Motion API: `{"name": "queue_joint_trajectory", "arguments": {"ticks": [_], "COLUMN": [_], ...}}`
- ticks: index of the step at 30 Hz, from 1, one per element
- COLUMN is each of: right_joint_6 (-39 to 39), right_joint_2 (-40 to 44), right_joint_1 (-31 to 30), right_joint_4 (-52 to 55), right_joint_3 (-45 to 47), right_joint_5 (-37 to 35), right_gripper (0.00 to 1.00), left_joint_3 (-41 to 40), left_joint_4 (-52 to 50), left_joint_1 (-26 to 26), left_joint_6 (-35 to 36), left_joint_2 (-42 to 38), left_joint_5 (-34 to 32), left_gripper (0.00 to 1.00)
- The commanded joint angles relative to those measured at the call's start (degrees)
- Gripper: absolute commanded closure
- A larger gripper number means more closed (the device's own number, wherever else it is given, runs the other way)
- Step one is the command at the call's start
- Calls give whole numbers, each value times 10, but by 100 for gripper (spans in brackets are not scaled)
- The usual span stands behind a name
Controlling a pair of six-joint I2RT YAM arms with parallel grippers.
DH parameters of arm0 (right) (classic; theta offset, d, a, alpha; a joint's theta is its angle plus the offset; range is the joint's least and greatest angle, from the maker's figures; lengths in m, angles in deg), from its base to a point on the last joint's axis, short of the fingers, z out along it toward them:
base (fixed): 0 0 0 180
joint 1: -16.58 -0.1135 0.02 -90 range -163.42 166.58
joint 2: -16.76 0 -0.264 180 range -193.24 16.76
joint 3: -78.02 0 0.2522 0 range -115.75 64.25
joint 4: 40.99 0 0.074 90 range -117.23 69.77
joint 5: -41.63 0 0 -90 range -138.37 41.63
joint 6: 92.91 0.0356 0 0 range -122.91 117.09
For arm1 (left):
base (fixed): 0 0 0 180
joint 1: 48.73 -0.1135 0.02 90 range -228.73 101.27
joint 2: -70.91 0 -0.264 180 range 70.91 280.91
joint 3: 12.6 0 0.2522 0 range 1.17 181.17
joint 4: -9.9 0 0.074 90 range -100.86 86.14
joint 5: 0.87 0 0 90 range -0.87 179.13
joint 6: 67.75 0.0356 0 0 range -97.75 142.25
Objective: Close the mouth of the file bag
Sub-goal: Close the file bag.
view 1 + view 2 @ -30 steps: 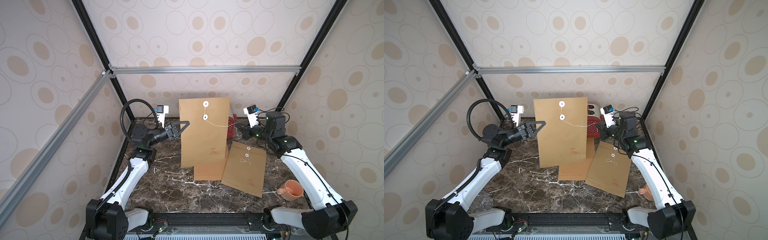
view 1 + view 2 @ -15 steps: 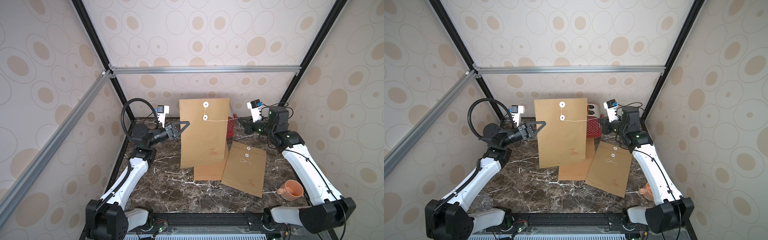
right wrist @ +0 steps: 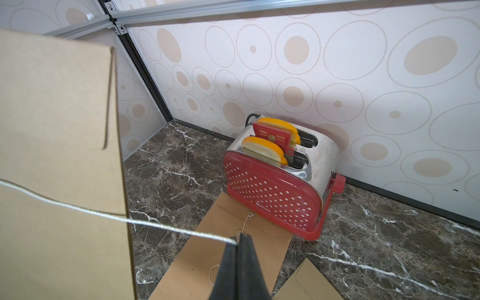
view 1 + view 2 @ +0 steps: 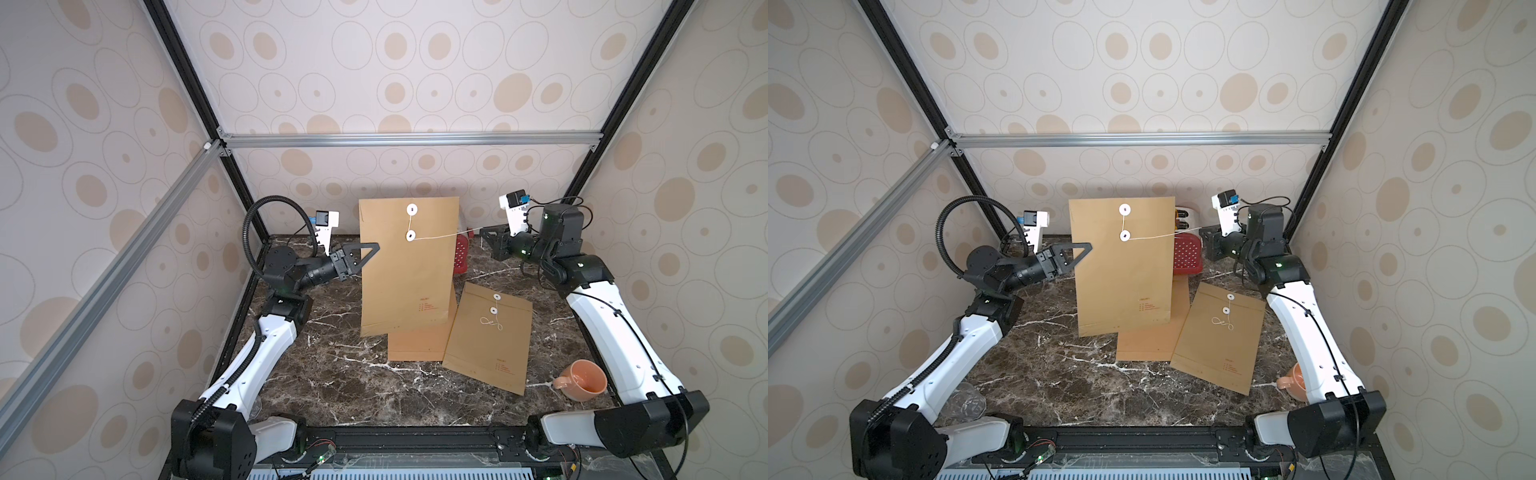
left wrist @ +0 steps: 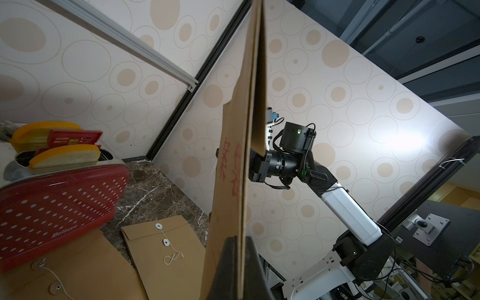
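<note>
1. Partly hidden in both top views, the red toaster (image 4: 460,257) at the back of the marble table (image 4: 332,374) sits mostly behind the upright file bag (image 4: 405,266). In a top view the orange mug (image 4: 1289,382) is half covered by the right arm. A clear cup (image 4: 967,402) by the left arm's base is hard to make out.
2. Standing on end near the back middle of the table, the file bag faces the top cameras with its flap folded down. Whether its lower edge touches the table cannot be told.
3. On the bag's edge nearest the left arm, the left gripper (image 4: 370,250) is clamped tight. The left wrist view shows the bag edge-on, pinched between the two black fingers.
4. Off to the bag's other side, the right gripper (image 4: 485,233) is closed on the end of the white string (image 4: 444,235). The string runs from the upper disc (image 4: 412,209) down to the lower disc (image 4: 410,236), then taut sideways to that gripper. The right wrist view shows it entering the closed fingertips.
5. Only the right wrist view shows the toaster whole. Two bread slices (image 3: 262,150) stand in its slots with a red piece between them.
6. Two more file bags lie flat on the table. The nearer flat bag (image 4: 490,336) overlaps the farther flat bag (image 4: 419,340), whose top end reaches the toaster.
</note>
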State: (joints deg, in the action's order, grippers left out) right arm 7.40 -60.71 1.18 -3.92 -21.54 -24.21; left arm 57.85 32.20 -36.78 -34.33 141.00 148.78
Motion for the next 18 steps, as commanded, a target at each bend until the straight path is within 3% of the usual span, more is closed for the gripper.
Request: {"name": "queue_joint_trajectory", "arguments": {"ticks": [1,18], "right_joint_6": [15,13], "right_joint_2": [8,-48], "right_joint_1": [1,-24], "right_joint_4": [1,21], "right_joint_3": [-17,-118], "right_joint_5": [25,34], "right_gripper": [100,100], "left_joint_3": [36,74], "left_joint_4": [-37,-206], "left_joint_1": [0,5], "left_joint_6": [43,160], "left_joint_2": [-12,-21], "left_joint_5": [-2,-9], "left_gripper": [100,100]}}
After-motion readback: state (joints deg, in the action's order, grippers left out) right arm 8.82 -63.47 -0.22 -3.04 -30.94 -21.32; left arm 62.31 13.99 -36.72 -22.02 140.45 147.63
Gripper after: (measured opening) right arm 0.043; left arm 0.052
